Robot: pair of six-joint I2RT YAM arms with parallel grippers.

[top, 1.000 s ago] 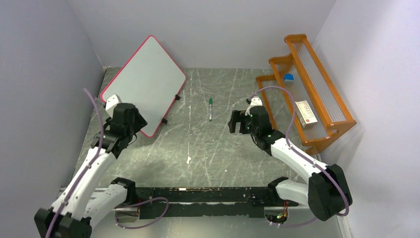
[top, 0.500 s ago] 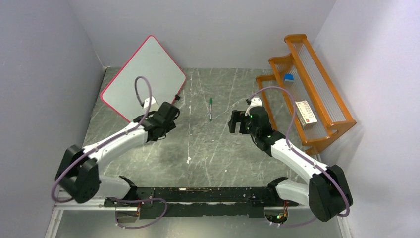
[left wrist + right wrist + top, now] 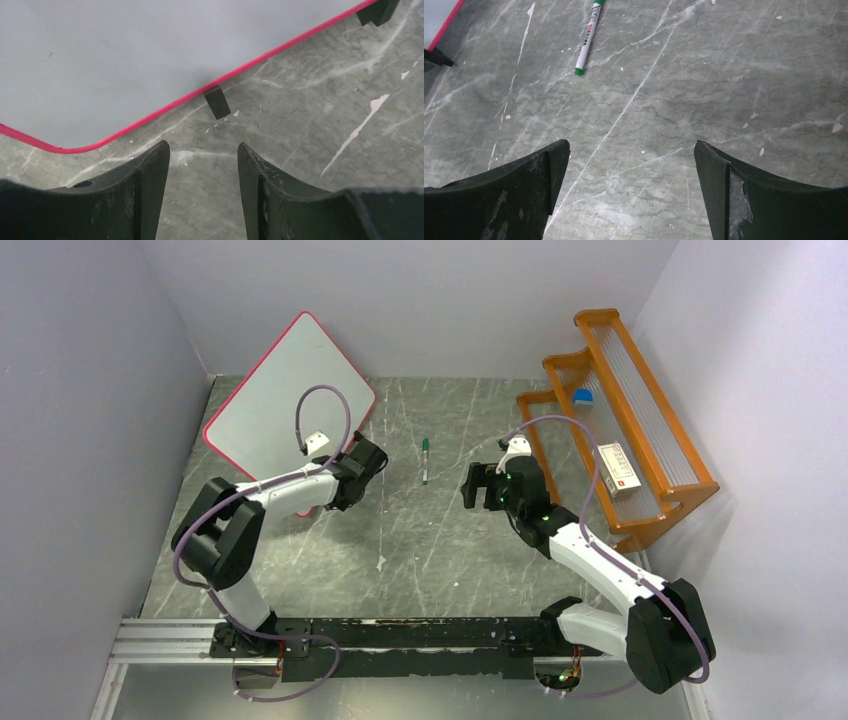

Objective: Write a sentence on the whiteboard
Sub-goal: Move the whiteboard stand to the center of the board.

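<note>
Risks shoving the whiteboard [image 3: 125, 50] askew by catching its foot [image 3: 217, 101] with the part-open, empty left pincer [image 3: 202, 150]; right pincer [image 3: 631, 145] wide, empty.

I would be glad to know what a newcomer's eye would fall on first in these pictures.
First the blank whiteboard with its pink-red frame, at the far left of the table. The left gripper hovers with open fingers at the board's near edge, by a black foot. A green marker lies alone mid-table, and an orange rack stands on the right.

The marker [image 3: 425, 460] lies between whiteboard [image 3: 285, 400] and rack [image 3: 598, 318].
</note>
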